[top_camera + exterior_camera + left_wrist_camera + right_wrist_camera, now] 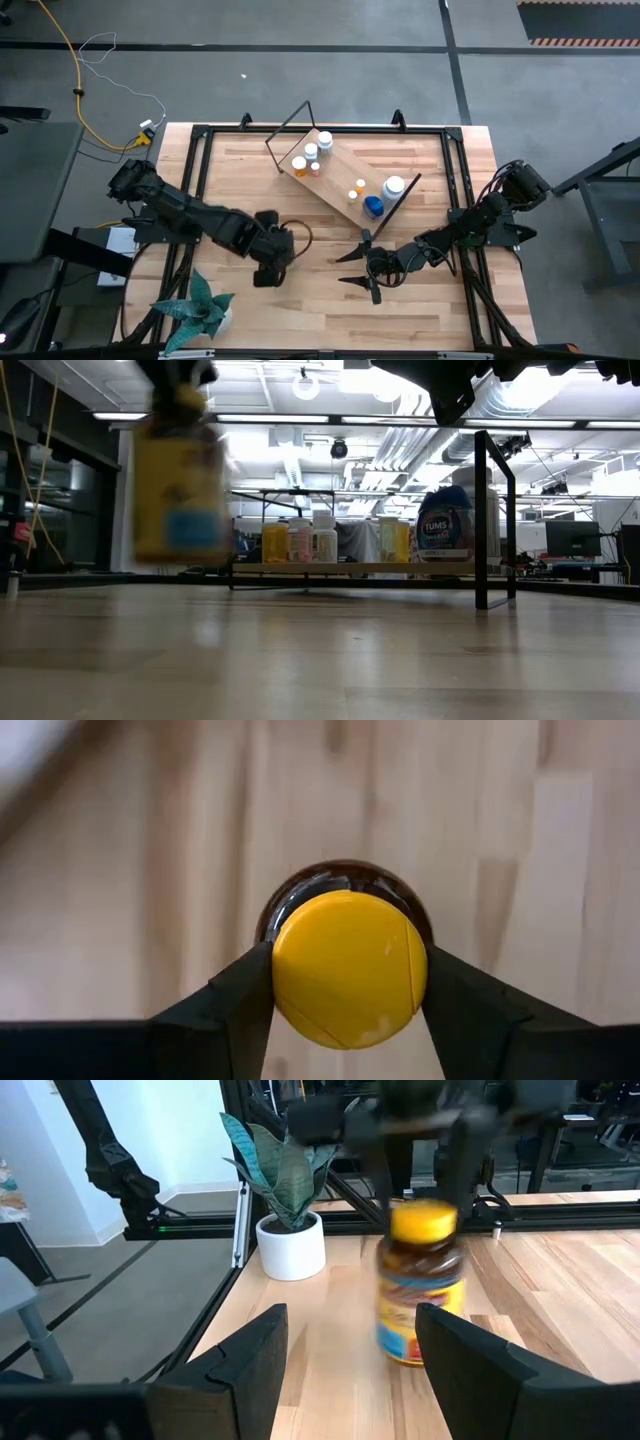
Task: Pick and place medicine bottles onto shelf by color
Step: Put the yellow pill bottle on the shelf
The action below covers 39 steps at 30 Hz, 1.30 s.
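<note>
A green leafy plant (pixel 203 305) in a white pot is seen at the near left corner of the worktop (pixel 330 300), close beside the left arm. The shelf (pixel 340 178) is set diagonally near the far edge, and several small bottles are stood upright on it: orange and white ones (pixel 311 158) toward its left end, a blue bottle (pixel 373 206) and a larger white one (pixel 393 186) toward its right end. From table height, a blue Tums bottle (pixel 446 525) can be read on the shelf.

The amber bottle (pixel 348 965) is held upright by the left claw (pixel 272 252), with its long axis vertical and its yellow cap pinched between the two dark fingers (pixel 237 1000). It is located at the middle of the worktop, well apart from the shelf. A yellow and blue label is shown on its brown body (pixel 420 1285).

The right claw (pixel 360 268) is positioned just beside it, fingers spread wide and holding nothing.
</note>
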Each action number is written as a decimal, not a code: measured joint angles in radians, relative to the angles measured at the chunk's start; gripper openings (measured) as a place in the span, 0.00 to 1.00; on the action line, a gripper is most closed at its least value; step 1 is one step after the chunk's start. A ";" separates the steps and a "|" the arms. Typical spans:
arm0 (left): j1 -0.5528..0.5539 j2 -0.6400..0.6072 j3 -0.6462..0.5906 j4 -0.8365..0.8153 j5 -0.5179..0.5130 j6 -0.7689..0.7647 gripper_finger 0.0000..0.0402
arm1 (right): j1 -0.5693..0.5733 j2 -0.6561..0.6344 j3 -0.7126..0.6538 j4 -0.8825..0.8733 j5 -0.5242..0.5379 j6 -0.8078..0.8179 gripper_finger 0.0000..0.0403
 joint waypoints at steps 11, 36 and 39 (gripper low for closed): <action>0.269 0.011 0.227 -0.076 -0.148 0.167 0.52 | 0.000 0.000 0.000 0.000 0.000 0.000 0.53; 0.707 0.482 0.788 -0.166 0.080 0.266 0.52 | 0.000 0.000 0.000 -0.015 0.017 -0.001 0.53; 0.721 0.504 0.786 -0.165 0.081 0.254 0.52 | 0.000 0.000 0.000 -0.018 0.017 -0.001 0.53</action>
